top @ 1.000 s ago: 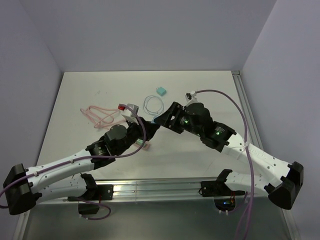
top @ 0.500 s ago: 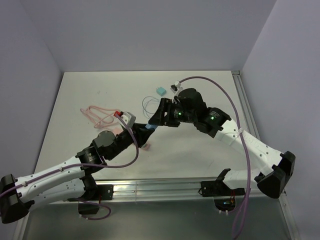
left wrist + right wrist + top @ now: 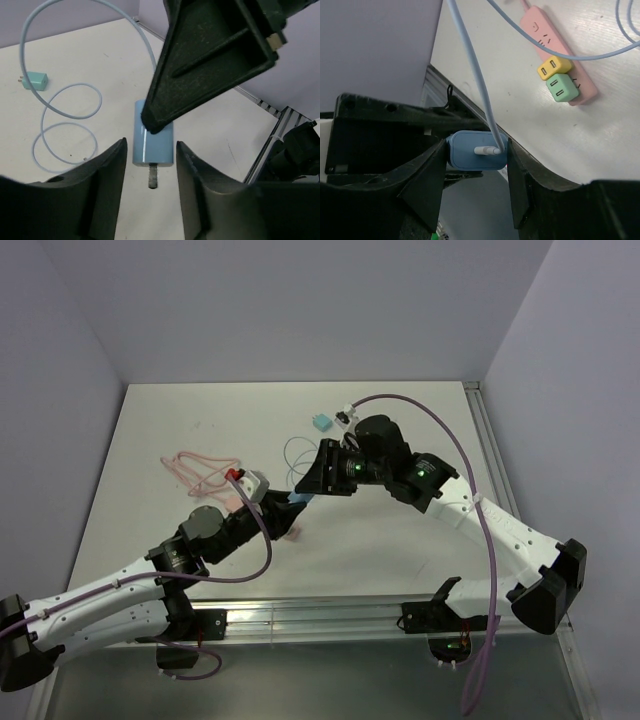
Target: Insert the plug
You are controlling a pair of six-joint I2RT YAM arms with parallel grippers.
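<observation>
Now the right end effector (image 3: 476,150) has clenched on the blue plug (image 3: 470,156), which is up in the air above the surface (image 3: 400,430). The plug also sits between the tips of the left end effector (image 3: 151,146), though I cannot tell whether that one pinches it. Both arms have swung leftward since a second ago.

Teal adapter (image 3: 321,423) on table (image 3: 200,405) (far side); yellow adapter (image 3: 555,67) touching green adapter (image 3: 562,88).

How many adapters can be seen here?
4. A blue one in the right tool; a yellow one and a green one in the pink strip; a teal one far on the table. Others may be hidden.
</observation>
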